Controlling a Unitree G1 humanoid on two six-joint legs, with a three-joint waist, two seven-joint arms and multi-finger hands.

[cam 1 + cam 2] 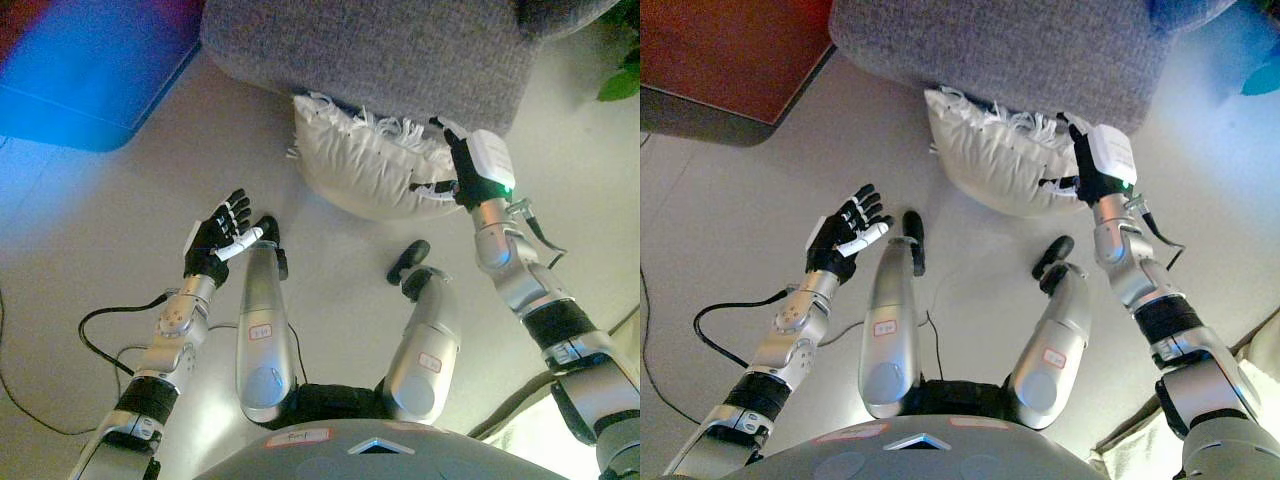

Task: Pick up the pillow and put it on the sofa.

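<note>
Pale floor (120, 200), white pillow (365, 170) against grey sofa (380, 50), right hand (462, 170) touching pillow, grip unclear, left hand (220, 238) spread, empty.

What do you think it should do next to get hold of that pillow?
Probably bring the left hand across to the pillow's near side. The right hand already rests against its right end, while the left hangs open above bare floor, apart from it. The pillow lies on the floor against the sofa.

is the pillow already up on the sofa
No, the pillow lies on the floor against the sofa.
</note>
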